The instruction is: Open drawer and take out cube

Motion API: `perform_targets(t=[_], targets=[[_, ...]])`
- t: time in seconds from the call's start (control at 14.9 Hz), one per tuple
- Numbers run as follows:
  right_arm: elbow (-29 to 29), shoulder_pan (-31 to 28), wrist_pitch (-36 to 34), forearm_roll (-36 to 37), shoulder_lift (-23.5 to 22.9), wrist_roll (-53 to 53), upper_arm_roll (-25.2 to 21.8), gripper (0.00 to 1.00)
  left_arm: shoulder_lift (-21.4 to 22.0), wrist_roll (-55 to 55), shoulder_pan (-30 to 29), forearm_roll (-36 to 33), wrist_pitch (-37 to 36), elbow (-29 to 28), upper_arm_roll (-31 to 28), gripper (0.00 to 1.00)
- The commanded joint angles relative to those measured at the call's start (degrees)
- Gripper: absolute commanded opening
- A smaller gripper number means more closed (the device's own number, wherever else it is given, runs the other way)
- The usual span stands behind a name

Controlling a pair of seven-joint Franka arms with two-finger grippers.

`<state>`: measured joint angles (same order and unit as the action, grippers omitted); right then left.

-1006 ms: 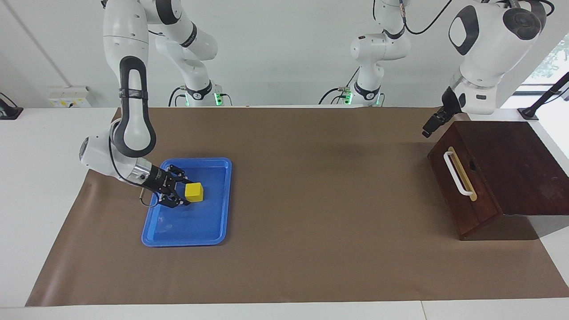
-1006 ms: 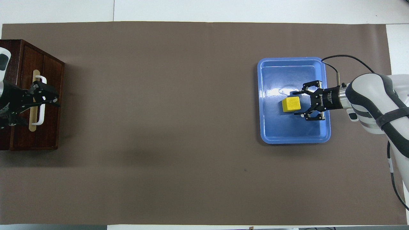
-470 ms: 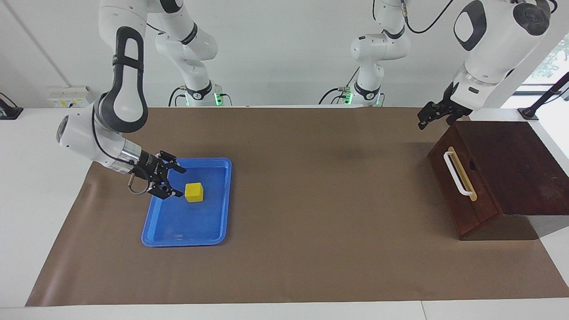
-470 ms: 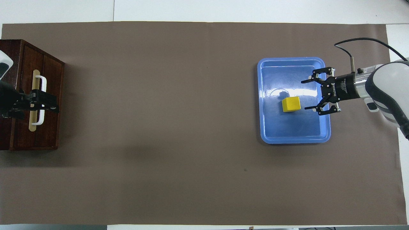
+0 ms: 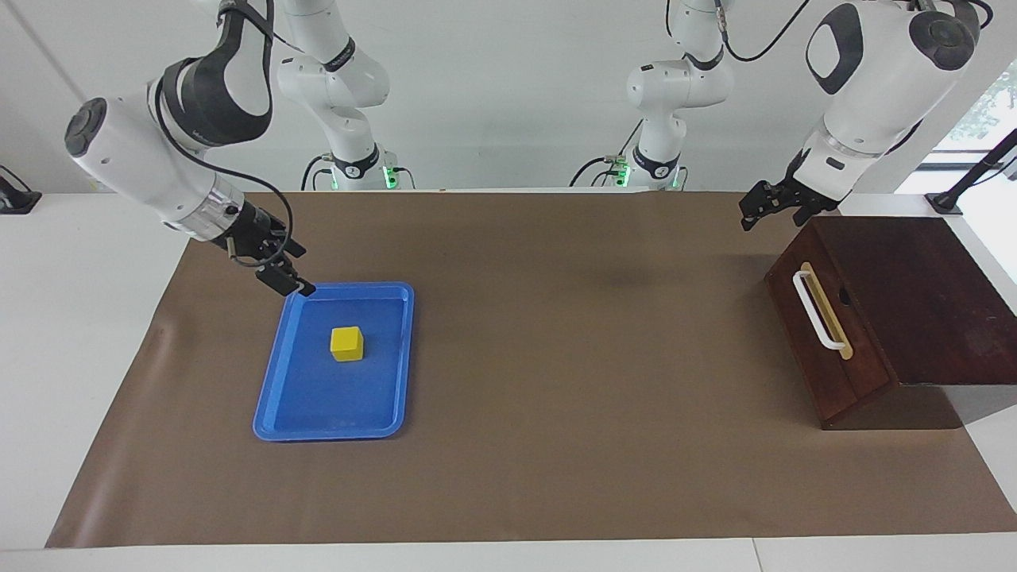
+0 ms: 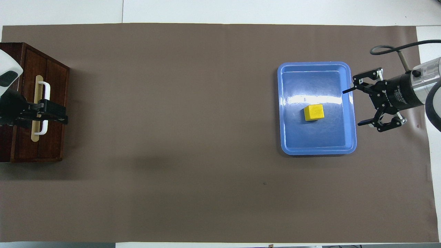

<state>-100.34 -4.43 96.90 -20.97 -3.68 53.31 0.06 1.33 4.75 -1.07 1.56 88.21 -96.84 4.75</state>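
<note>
The yellow cube rests inside the blue tray, toward the right arm's end of the table. My right gripper hangs open and empty above the tray's rim, apart from the cube. At the left arm's end stands the dark wooden box with its drawer pushed in; the white handle is untouched. My left gripper is raised, open and holding nothing, over the table just in front of the box's top edge.
Brown paper covers the table between the tray and the box. The white tabletop shows around the paper's edges.
The right gripper spread wider around the cube, then lifted and drew back off it to the tray's rim. The cube stayed put. The left gripper stayed at the same height beside the box.
</note>
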Motion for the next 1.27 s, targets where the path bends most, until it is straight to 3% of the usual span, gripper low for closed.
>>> perform_targets(t=[0.0, 0.27, 0.67, 1.21], targets=[[1.2, 2.5, -2.4, 6.9, 3.5, -8.5, 0.4, 1.00, -0.5, -1.1, 0.4, 0.5, -1.8, 1.7, -0.4, 1.00], [1.1, 5.3, -6.0, 13.2, 8.7, -21.9, 0.4, 1.00, -0.5, -1.9, 0.3, 0.4, -0.9, 1.7, -1.0, 1.00], [1.0, 4.3, -7.4, 19.9, 9.7, -50.4, 0.6, 1.00, -0.5, -3.9, 0.3, -0.5, 0.0, 2.2, -0.8, 1.00], [1.5, 4.2, -8.0, 20.4, 9.3, -54.2, 0.0, 1.00, -0.1, -3.3, 0.1, -0.5, -0.1, 2.2, -0.8, 1.00]])
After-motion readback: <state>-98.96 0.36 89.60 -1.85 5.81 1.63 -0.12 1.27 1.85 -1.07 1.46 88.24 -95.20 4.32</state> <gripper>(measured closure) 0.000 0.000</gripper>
